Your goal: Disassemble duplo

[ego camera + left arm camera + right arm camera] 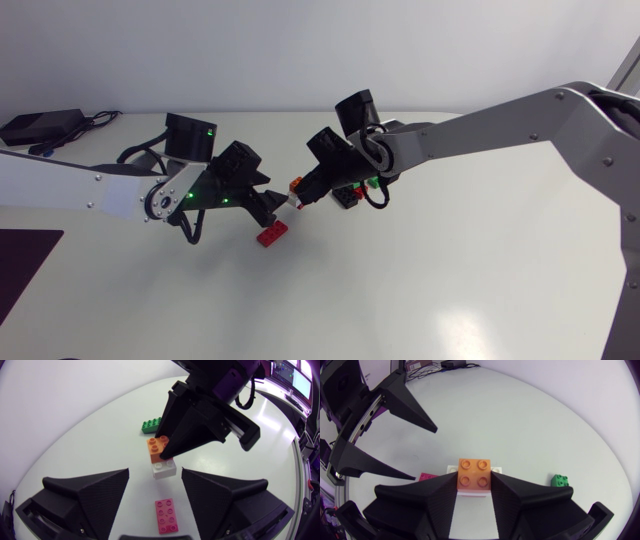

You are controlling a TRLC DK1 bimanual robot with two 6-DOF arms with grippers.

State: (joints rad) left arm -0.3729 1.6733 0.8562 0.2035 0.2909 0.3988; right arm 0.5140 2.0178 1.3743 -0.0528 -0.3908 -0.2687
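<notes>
Fingers on our right (430, 495) clamp the orange brick (474, 474), white brick (164, 467) stuck beneath, over the tabletop (450, 280); our left fingers (95, 490), apart at nine o'clock, should next grip white and pull.

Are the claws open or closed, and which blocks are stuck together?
left gripper: open, holding nothing.
right gripper: shut on the orange brick.
orange brick: gripped, joined on top of the white brick.
white brick: stuck under the orange brick.
red brick: loose, lying flat on the table.
green brick: loose, on the table.
</notes>
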